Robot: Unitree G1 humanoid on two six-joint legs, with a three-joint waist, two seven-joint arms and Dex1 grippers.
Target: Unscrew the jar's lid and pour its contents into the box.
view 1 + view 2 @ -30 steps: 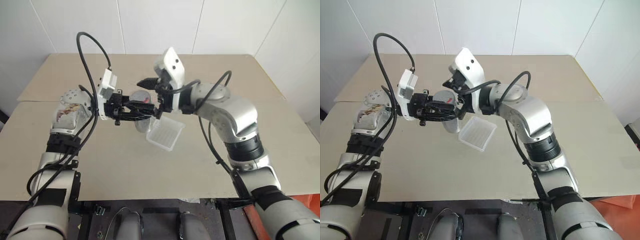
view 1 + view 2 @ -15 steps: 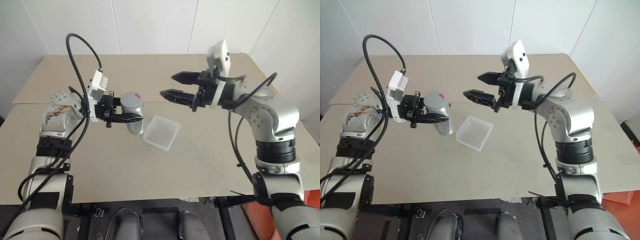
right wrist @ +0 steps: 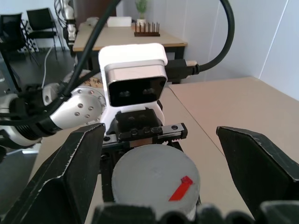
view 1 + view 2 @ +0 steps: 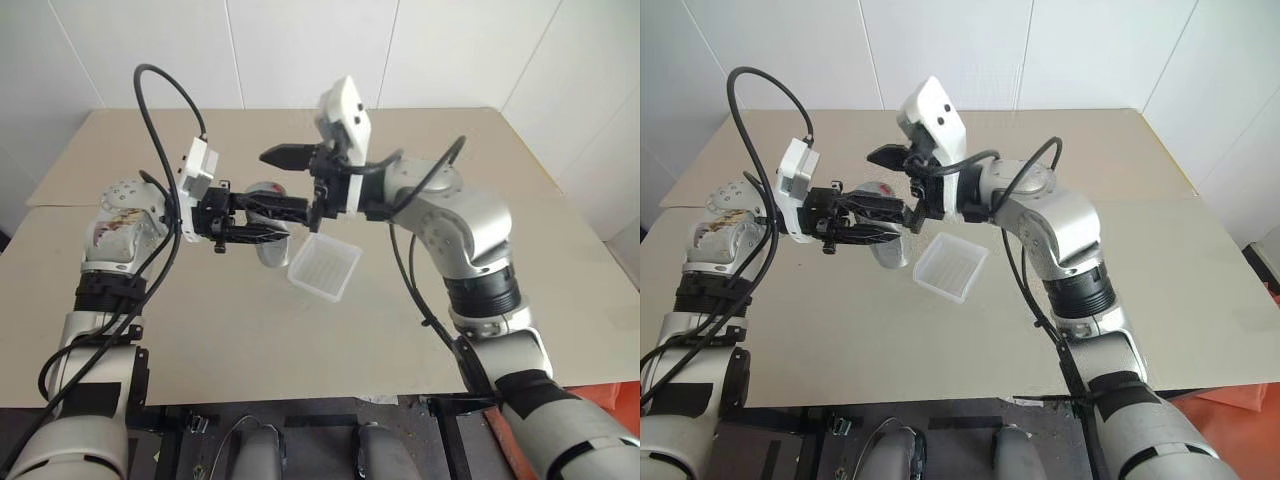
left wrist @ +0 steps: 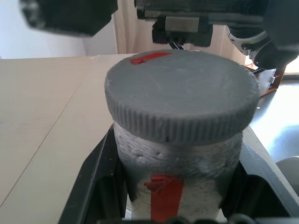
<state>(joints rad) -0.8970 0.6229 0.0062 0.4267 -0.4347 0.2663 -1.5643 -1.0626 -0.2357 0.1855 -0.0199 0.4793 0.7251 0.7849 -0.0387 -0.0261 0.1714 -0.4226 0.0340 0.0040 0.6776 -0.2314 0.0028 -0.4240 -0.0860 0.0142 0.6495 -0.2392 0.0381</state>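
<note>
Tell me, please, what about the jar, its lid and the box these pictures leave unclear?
- The contents: the jar looks frosted in the left wrist view, and the left gripper covers its sides.
- Whether the lid is loosened: no gap shows under its rim.
- The jar's base: no view shows its underside.
- Whether the right gripper touches the lid.
- Anything inside the box: too small.

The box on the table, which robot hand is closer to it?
Right, by a little. The right gripper hangs open just above the box, its fingers around the lid. The left gripper holds the jar beside the box.
</note>
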